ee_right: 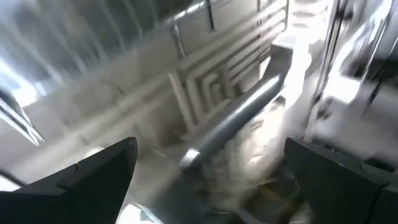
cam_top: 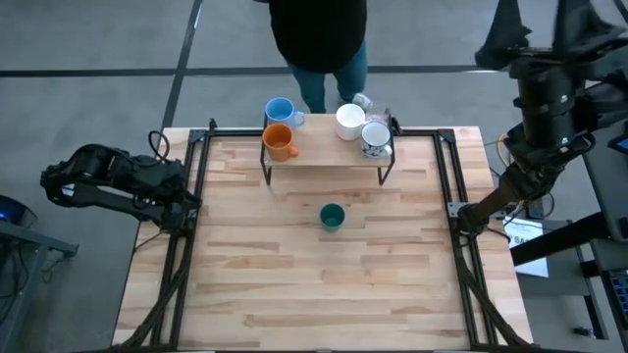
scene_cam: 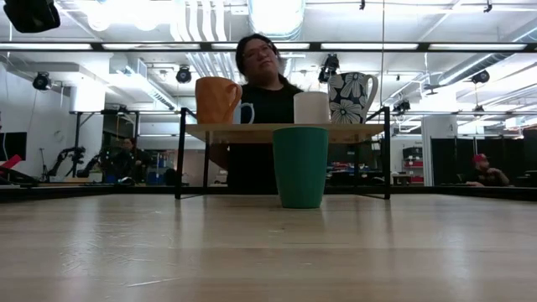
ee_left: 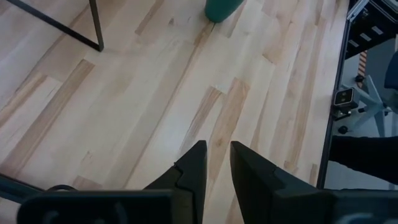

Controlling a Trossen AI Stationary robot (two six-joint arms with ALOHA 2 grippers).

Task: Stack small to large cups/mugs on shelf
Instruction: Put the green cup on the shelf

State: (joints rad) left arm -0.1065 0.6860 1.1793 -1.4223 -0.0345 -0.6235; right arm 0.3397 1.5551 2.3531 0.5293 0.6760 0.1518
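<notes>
The shelf (cam_top: 324,162) stands at the table's far middle on thin black legs. On it stand a light blue mug (cam_top: 280,111), an orange mug (cam_top: 281,143), a white mug (cam_top: 350,120) and a grey-white flowered mug (cam_top: 376,138). I cannot make out the clear glass for certain. A dark green cup (cam_top: 332,217) stands upright on the table in front of the shelf, also in the low view (scene_cam: 300,166). My left gripper (ee_left: 217,155) is raised above the table's left edge, its fingers nearly together and empty. My right gripper (ee_right: 208,155) is raised off the table's right side, open and empty.
A person (cam_top: 319,39) stands just behind the table's far edge, behind the shelf. Black frame rails (cam_top: 196,176) run along the left and right sides of the table. Bare wooden tabletop (cam_top: 324,284) lies in front of the green cup.
</notes>
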